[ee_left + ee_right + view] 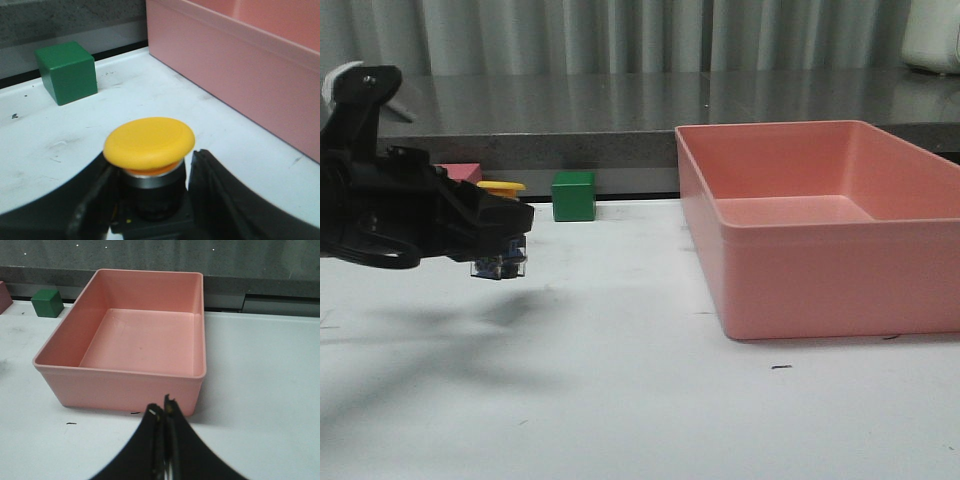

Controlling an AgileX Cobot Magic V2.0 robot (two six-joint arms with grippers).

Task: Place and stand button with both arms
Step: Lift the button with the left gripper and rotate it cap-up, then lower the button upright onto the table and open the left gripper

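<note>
My left gripper (505, 230) is shut on the button (501, 225) and holds it upright above the white table, at the left. The yellow cap (501, 187) is on top and the clear bluish base (500, 264) hangs below the fingers, off the table. In the left wrist view the yellow cap (149, 141), silver collar and black body sit between my two black fingers (220, 200). My right gripper (164, 412) is shut and empty, in front of the pink bin; it does not show in the front view.
A large pink bin (790, 240) stands on the right of the table and also shows in the right wrist view (125, 377). A green cube (573, 195) and a pink cube (460, 172) sit at the table's back edge, before a grey counter.
</note>
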